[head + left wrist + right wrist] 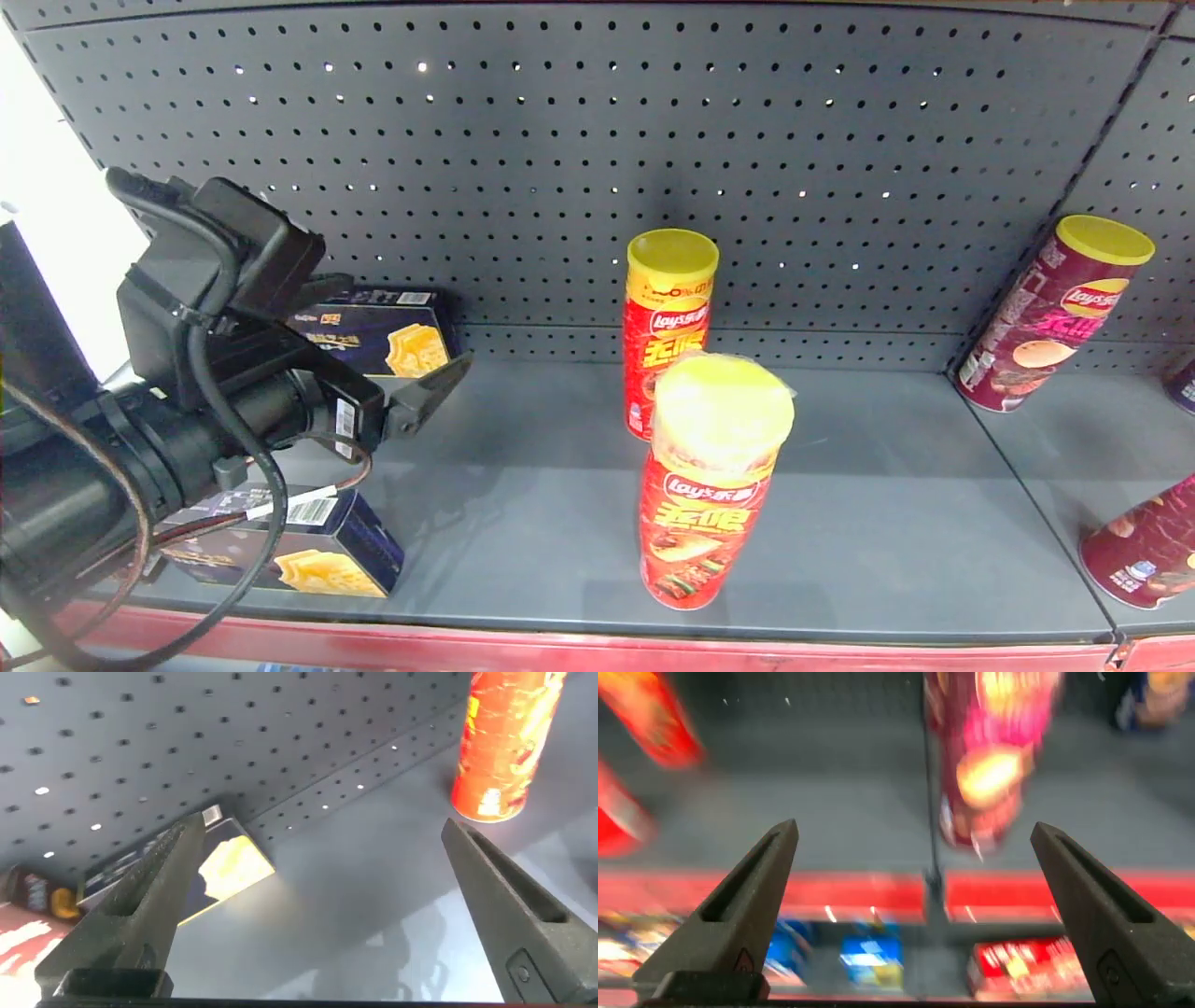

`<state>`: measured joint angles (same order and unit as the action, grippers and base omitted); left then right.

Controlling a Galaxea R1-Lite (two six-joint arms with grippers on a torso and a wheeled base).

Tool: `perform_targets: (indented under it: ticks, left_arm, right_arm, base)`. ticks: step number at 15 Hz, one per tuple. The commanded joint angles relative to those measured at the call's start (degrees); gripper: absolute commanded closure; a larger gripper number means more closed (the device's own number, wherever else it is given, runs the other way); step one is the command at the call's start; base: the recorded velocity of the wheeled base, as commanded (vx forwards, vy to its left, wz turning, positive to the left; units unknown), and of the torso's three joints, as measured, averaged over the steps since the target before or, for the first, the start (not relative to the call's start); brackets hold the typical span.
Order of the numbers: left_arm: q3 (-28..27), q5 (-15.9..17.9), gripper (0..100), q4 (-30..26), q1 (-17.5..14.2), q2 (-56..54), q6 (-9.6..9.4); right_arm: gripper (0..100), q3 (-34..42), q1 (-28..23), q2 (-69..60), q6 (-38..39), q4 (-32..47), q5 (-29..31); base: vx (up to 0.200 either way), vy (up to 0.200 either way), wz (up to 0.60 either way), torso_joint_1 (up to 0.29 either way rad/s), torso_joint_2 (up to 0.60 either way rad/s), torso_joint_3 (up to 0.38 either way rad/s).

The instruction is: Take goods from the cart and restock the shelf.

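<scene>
Two dark blue boxes lie on the grey shelf (523, 504): one at the back left (397, 331), one at the front left (308, 551). My left gripper (392, 331) hovers open and empty over the shelf between them, close in front of the back box. In the left wrist view the open gripper (322, 829) faces that box (220, 868), with a red can (505, 747) off to one side. Two red chip cans with yellow lids stand mid-shelf, back (667, 317) and front (714, 476). My right gripper (913, 833) is open and empty, facing the shelf front and a blurred maroon can (990, 756).
A perforated back wall (597, 140) closes the shelf. Right of a divider (1036, 485), a maroon can (1055, 313) leans against the wall and another (1144, 551) stands near the front. The shelf has a red front lip (560, 649). More goods (1022, 966) sit on a lower shelf.
</scene>
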<state>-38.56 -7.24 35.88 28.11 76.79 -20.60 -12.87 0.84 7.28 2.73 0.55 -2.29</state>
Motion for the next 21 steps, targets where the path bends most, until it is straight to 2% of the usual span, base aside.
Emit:
perform_targets:
  ticks: [1,3,5,7,10,11,14,17,21]
  left_arm:
    - [0.1,-0.1,0,0.1,-0.3,-0.6,0.04]
    - [-0.3,-2.2,0,0.2,-0.3,-0.3,0.04]
    - [0.1,-2.3,0,1.7,-0.3,0.4,0.12]
    - [0.0,-2.3,0,2.7,-0.3,1.1,0.12]
    - [0.2,-2.2,0,2.7,-0.2,1.0,0.56]
    - [0.2,-2.2,0,2.8,-0.2,1.1,1.44]
    - [0.4,-2.2,0,2.9,-0.3,1.3,1.62]
    - [4.1,-2.1,0,6.1,-0.1,1.3,1.27]
    - [3.5,-2.0,0,6.4,0.1,1.4,1.27]
  right_arm:
    - [0,-13.9,3.6,15.4,-1.8,1.9,-8.4]
    - [0,-17.6,7.6,23.2,-5.5,2.4,-16.8]
    - [0,-17.9,13.7,28.6,-7.7,2.5,-19.5]
    - [0,-17.3,21.2,33.5,-8.9,2.6,-18.1]
    - [0,-14.4,31.2,42.0,-9.1,0.6,-11.0]
    - [0,-12.8,32.6,45.2,-9.1,-2.8,-8.8]
    - [0,-10.8,34.5,53.0,-9.0,-12.3,-3.8]
    - [0,-13.6,36.8,58.3,-8.7,-12.6,1.2]
    - [0,-18.9,36.9,64.7,-8.6,-12.5,1.9]
  base:
    - [0.000,0.000,0.00,0.000,0.00,0.000]
    - [0.000,0.000,0.00,0.000,0.00,0.000]
    - [0.000,0.000,0.00,0.000,0.00,0.000]
    - [0.000,0.000,0.00,0.000,0.00,0.000]
    - [0.000,0.000,0.00,0.000,0.00,0.000]
    - [0.000,0.000,0.00,0.000,0.00,0.000]
    - [0.000,0.000,0.00,0.000,0.00,0.000]
    - [0.000,0.000,0.00,0.000,0.00,0.000]
    - [0.000,0.000,0.00,0.000,0.00,0.000]
